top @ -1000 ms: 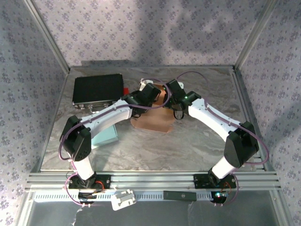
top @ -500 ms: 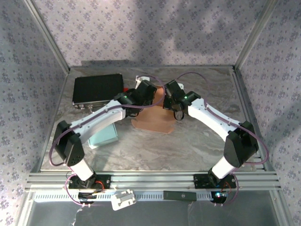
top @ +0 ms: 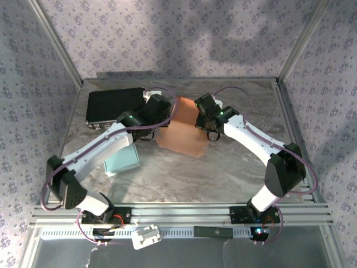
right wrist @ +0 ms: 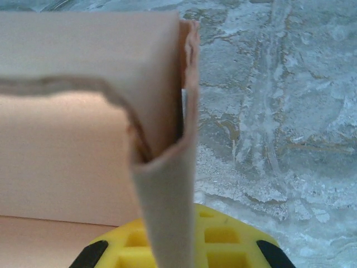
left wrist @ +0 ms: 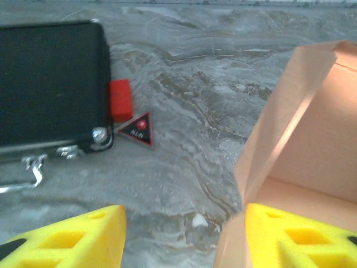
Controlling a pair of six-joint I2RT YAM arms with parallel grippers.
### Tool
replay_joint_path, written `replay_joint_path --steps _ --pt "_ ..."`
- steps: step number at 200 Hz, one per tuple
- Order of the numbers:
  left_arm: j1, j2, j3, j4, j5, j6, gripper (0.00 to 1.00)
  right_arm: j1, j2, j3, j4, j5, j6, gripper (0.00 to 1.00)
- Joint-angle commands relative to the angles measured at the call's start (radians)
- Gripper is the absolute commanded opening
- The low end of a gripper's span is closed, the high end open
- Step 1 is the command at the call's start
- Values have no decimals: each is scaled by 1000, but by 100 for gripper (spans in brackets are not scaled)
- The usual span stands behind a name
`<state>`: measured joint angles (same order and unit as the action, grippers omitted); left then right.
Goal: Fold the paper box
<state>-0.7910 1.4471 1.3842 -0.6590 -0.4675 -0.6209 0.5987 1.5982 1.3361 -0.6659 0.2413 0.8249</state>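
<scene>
The paper box (top: 181,129) is tan card, partly raised, in the middle of the table. My left gripper (top: 160,107) is at the box's left side. In the left wrist view it (left wrist: 184,241) stands open, its right finger (left wrist: 295,237) inside the box (left wrist: 312,139) and the box's left wall just inside that finger. The other finger (left wrist: 72,240) is over bare table. My right gripper (top: 204,113) is at the box's right side. In the right wrist view it (right wrist: 173,245) is shut on a folded wall of the box (right wrist: 83,151), with a yellow finger (right wrist: 228,243) showing on each side of the card.
A black case (top: 116,106) lies at the back left, close to the left gripper. Beside it lie a small red block (left wrist: 120,99) and a triangular sticker (left wrist: 138,129). A pale blue sheet (top: 124,159) lies under the left arm. Metal frame posts border the table.
My left gripper has opened and pulled back to the left, off the box's middle. More of the box top shows, with its left wall raised. The right gripper has held its grip.
</scene>
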Motion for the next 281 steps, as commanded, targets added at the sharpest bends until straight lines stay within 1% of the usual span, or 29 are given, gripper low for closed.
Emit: replay_joint_path --steps 1,9,20,29,50,84,92,110,121,129,137,161,181,201,223,241,257,261,281 --pt "-93 -142 -33 -154 -97 -276 53 -12 14 -3 -12 -26 134 0" --pt "-128 -187 -84 -129 -106 -341 51 -14 16 -13 3 -37 160 0" --pt "-161 -235 -150 -88 -101 -407 50 -12 21 -21 23 -46 190 0" --pt "-172 -257 -181 -85 -81 -465 49 -12 22 -30 36 -52 214 0" --pt "-189 -270 -194 -115 -53 -533 50 -10 28 -51 61 -68 258 0" --pt "-201 -275 -206 -70 -21 -515 54 4 24 -59 83 -54 275 0" --pt "-200 -272 -194 -66 -28 -485 54 7 23 -58 77 -50 275 0" --pt "-194 -265 -150 -118 -63 -434 54 9 20 -60 70 -43 280 0" --pt "-184 -263 -144 -115 -40 -402 54 12 18 -64 69 -38 287 0" --pt "-182 -261 -148 -86 1 -358 54 12 15 -69 70 -38 295 0" --pt "-182 -249 -143 -81 32 -332 56 11 11 -75 73 -40 307 0" --pt "-194 -174 -93 -160 73 -386 59 12 1 -88 77 -31 357 0" --pt "-226 -136 -83 -151 53 -427 60 15 -7 -105 92 -32 400 0" --pt "-226 -129 -96 -155 25 -472 60 12 -10 -119 111 -49 426 0" --pt "-226 -140 -127 -101 21 -478 58 12 -12 -131 127 -62 438 0" --pt "-225 -120 -119 -74 31 -471 55 12 -13 -135 141 -73 448 0" --pt "-226 -98 -110 -60 45 -474 50 12 -13 -135 150 -84 455 0" --pt "-226 -91 -109 -57 49 -475 48 11 -13 -167 150 -85 458 0" --pt "-226 -76 -116 -45 55 -484 40 8 -23 -190 165 -92 473 0"
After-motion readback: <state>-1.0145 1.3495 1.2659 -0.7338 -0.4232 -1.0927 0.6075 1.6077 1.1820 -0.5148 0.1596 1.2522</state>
